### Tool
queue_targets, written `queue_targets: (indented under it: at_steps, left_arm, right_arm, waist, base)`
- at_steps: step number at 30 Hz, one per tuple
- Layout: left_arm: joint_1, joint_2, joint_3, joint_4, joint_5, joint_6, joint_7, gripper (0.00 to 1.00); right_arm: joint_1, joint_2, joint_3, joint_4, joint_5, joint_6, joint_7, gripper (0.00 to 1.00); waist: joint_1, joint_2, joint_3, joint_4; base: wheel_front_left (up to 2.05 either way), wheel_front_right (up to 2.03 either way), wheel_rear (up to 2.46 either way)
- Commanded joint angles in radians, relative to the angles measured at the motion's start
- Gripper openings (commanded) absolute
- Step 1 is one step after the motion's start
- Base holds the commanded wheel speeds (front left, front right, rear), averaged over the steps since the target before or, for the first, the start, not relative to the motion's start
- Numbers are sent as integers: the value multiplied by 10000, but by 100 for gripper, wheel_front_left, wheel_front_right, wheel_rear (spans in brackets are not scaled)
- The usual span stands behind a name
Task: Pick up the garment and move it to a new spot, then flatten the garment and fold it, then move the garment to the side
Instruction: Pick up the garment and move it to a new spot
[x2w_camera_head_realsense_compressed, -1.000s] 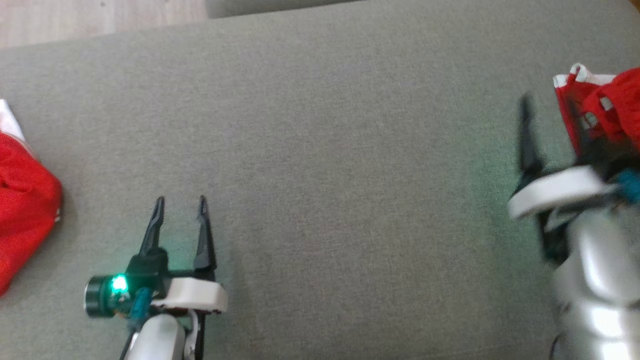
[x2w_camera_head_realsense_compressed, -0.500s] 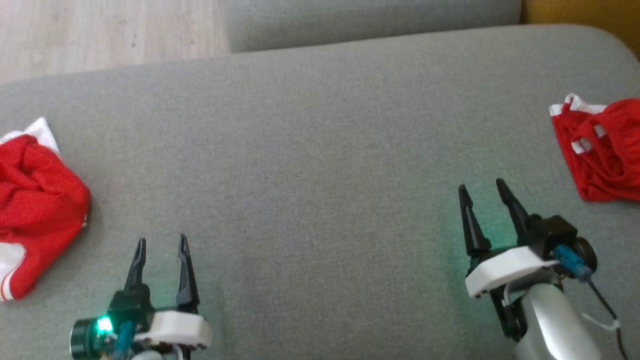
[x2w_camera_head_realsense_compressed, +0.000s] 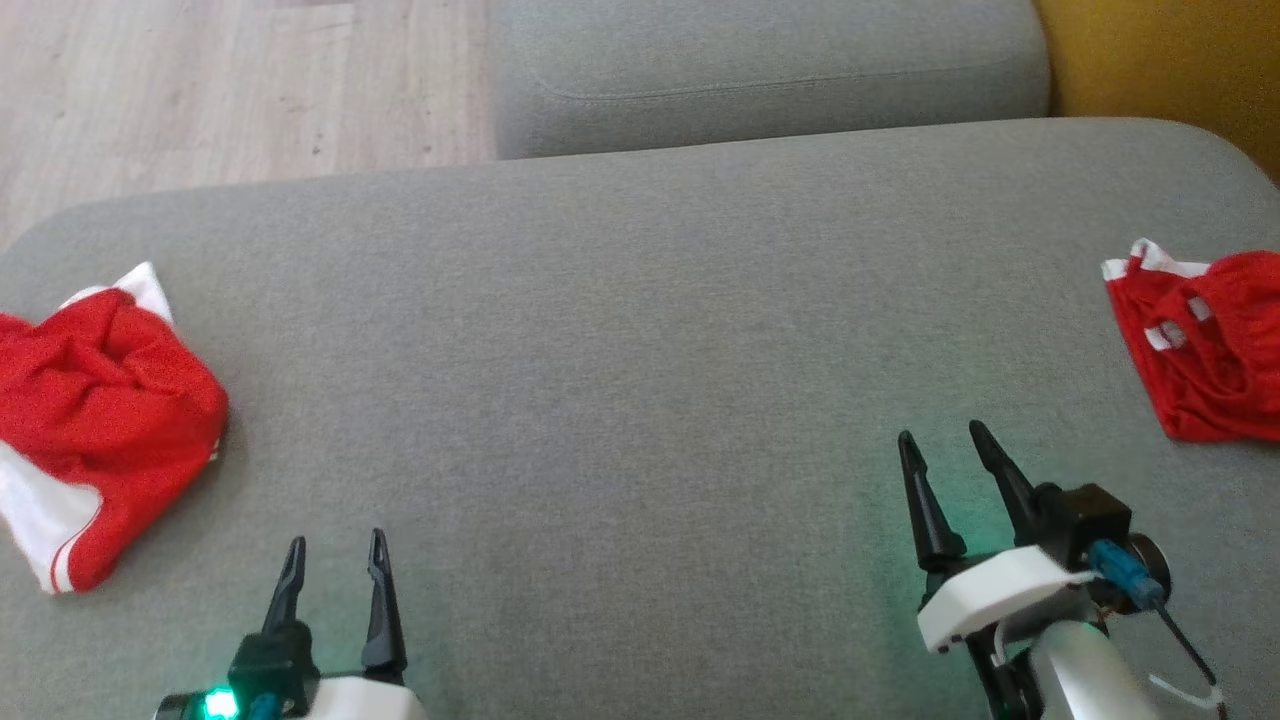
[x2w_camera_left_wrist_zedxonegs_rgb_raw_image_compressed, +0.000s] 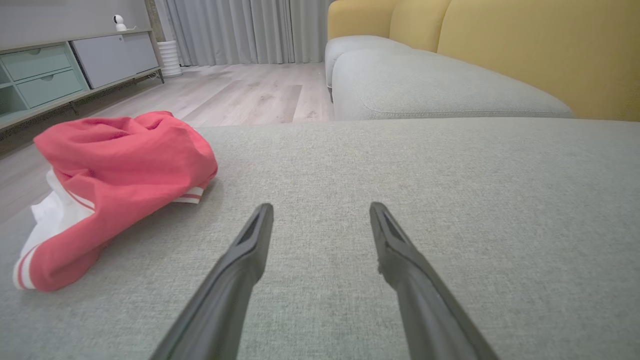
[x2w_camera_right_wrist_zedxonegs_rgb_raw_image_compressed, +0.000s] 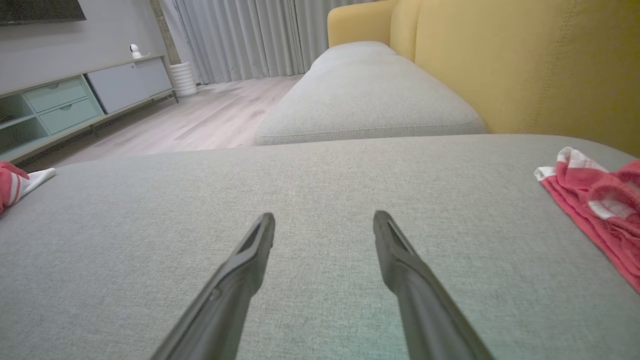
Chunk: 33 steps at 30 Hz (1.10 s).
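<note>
A crumpled red garment with white trim (x2w_camera_head_realsense_compressed: 100, 400) lies at the left end of the grey cushion (x2w_camera_head_realsense_compressed: 640, 350). It shows in the left wrist view as a heap (x2w_camera_left_wrist_zedxonegs_rgb_raw_image_compressed: 120, 165) left of the fingers. A second red garment with white trim (x2w_camera_head_realsense_compressed: 1210, 350), lying flatter, rests at the right edge (x2w_camera_right_wrist_zedxonegs_rgb_raw_image_compressed: 600, 205). My left gripper (x2w_camera_head_realsense_compressed: 336, 540) hovers open near the front edge, right of the crumpled garment and apart from it (x2w_camera_left_wrist_zedxonegs_rgb_raw_image_compressed: 321, 207). Open too, my right gripper (x2w_camera_head_realsense_compressed: 940, 432) stands left of the flat garment with nothing between its fingers (x2w_camera_right_wrist_zedxonegs_rgb_raw_image_compressed: 325, 215).
Another grey cushion (x2w_camera_head_realsense_compressed: 760, 70) adjoins at the back, with a yellow sofa back (x2w_camera_head_realsense_compressed: 1170, 70) at the far right. Wooden floor (x2w_camera_head_realsense_compressed: 220, 90) lies beyond the cushion's back left edge. A low cabinet (x2w_camera_left_wrist_zedxonegs_rgb_raw_image_compressed: 60, 75) stands along the far wall.
The head camera has tilted, so the whole picture slid down. My right gripper has drawn back left and toward me from the right-hand garment. The left gripper stays open.
</note>
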Motion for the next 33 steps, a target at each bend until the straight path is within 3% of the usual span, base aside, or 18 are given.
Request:
queue_targets:
  at_steps: [1,6,16,20,26,33]
  left_arm:
    - [-250,37,218,-297,-18,30,-95,100]
    - [-413,36,76,-252,-157,113,-95,100]
    - [-420,36,157,-34,-547,239,-95,100]
    - [-281,36,467,17,-572,179,-95,100]
    - [-311,36,903,33,-629,123,-95,100]
    - [-1227,175,2011,-325,-412,-17,-95,100]
  right_arm:
    - [-95,46,249,-267,41,-9,-95,100]
    - [-24,46,243,-255,-52,-9,-95,100]
    - [-81,46,677,-258,-24,-9,-95,100]
    - [-181,47,918,-243,13,-9,-95,100]
    - [-330,47,1210,-239,13,-9,-95,100]
    - [-717,-141,1672,-476,-160,-9,-95,100]
  waist:
    - [0,0,15,131]
    - [0,0,164,915]
    - [0,0,535,3583]
    - [0,0,635,4317]
    - [0,0,838,4773]
    - [0,0,1565,4368]
  base:
    - [0,0,0]
    - [0,0,0]
    - [0,0,0]
    - [0,0,0]
    - [0,0,0]
    - [0,0,0]
